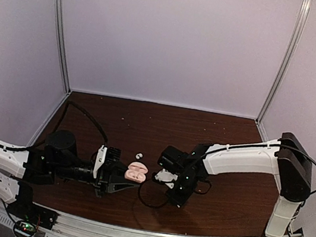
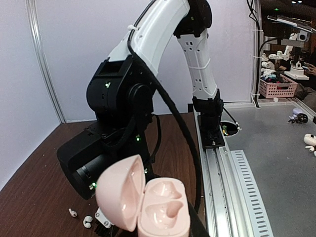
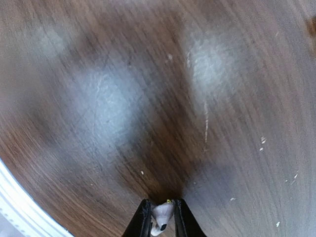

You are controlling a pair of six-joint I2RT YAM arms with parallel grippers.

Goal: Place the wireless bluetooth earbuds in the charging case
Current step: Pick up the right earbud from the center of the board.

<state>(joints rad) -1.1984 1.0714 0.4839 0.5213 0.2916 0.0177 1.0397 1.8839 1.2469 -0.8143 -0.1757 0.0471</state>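
My right jaws are pressed together on the first earbud (image 3: 162, 217), a tiny white piece wedged between my two dark fingers (image 3: 142, 221) right at their tips. Beneath it the dark wood-grain bench (image 3: 98, 98) is blurred, with pale glare patches and a few white specks. My left jaws pinch the pink charging case (image 1: 136, 171). From above, their dark fingers reach in to the case's near side, though in my left wrist view the case itself hides them. The case stands open: its lid (image 2: 121, 197) is tipped up to the left, and the base (image 2: 163, 212) shows two moulded wells, both bare. In the overhead view my right jaws sit low, just beside the case on its right, with the white right arm (image 1: 242, 159) bent down toward them. The second earbud (image 1: 138, 155) lies on the bench just beyond the case, near it but not touching, and apart from both sets of jaws.
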